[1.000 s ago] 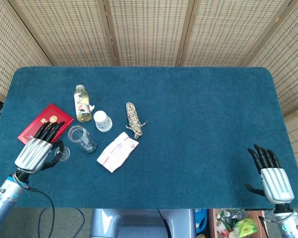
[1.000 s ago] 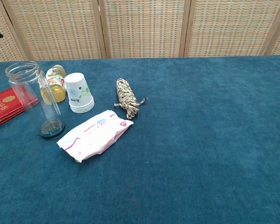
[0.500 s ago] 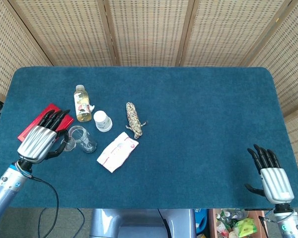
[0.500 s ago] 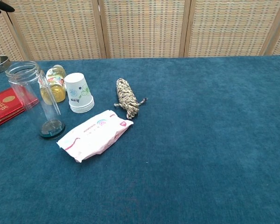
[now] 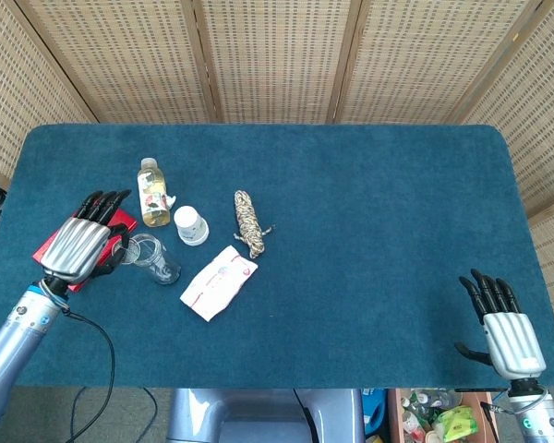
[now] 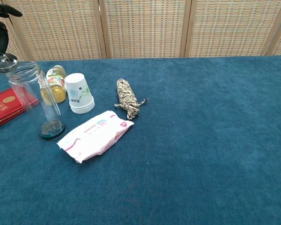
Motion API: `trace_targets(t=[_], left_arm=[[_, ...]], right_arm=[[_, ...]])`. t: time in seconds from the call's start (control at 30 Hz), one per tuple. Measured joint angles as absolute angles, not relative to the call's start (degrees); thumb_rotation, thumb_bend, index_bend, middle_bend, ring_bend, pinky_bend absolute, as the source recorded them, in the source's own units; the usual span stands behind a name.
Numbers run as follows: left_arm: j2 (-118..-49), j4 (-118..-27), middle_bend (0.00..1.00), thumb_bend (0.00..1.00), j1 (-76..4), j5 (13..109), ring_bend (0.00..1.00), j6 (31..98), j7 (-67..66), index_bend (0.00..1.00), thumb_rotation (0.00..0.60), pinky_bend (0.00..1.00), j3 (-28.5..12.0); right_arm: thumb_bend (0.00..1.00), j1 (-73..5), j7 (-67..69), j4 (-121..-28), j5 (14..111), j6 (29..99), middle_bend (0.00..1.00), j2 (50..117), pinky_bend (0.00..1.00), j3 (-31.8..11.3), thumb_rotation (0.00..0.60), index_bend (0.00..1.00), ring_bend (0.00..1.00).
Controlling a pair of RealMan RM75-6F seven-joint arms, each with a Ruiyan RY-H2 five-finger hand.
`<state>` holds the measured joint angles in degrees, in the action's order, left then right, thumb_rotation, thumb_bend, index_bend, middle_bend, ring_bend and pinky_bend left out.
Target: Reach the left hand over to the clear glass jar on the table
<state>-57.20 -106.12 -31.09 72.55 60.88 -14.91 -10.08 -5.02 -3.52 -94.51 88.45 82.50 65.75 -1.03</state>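
Note:
The clear glass jar (image 5: 154, 258) stands upright with an open mouth at the table's left; the chest view shows it tall, with a dark base (image 6: 35, 96). My left hand (image 5: 79, 245) hovers just left of the jar's mouth, fingers stretched out over the red booklet. It pinches a round silver lid (image 6: 3, 63), which sits level with the jar's rim at its left edge. Only dark fingertips (image 6: 1, 13) show in the chest view. My right hand (image 5: 501, 328) hovers open at the front right corner, far from the jar.
Behind the jar are a small bottle of yellow liquid (image 5: 151, 192) lying on its side and a stack of paper cups (image 5: 191, 224). A coil of rope (image 5: 249, 223) and a pack of wipes (image 5: 218, 281) lie to its right. A red booklet (image 6: 4, 107) lies under my left hand.
My left hand has moved away from the front edge and rightwards, carrying the lid up to the jar's rim. The right hand has not moved.

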Motion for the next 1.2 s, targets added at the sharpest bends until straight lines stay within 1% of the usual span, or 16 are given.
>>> trace_targets(t=[0.43,0.77,1.2], left_arm=[[-59.09,-105.48,0.0,0.47,-33.04,69.5,0.0,60.14,-16.5,0.58,0.6,0.0,-10.89],[-61.23,-104.01,0.0,0.47,-34.26,67.16,0.0,59.16,-17.69,0.58,0.6,0.0,-10.66],[-62.84,-103.33,0.0,0.47,-34.96,66.43,0.0,60.02,-18.35,0.58,0.6,0.0,-10.64]], right_arm=[[0.0,-5.17,-3.59,-94.41,88.24,82.15,0.0,65.9,0.0,-1.03,0.6,0.0,0.0],[0.0,-5.17,-3.3,-94.26,88.17,82.07,0.0,65.86,0.0,-1.0,0.6,0.0,0.0],[0.0,-5.28,-3.52,-94.24,88.17,81.91,0.0,65.98,0.0,-0.98,0.6,0.0,0.0]])
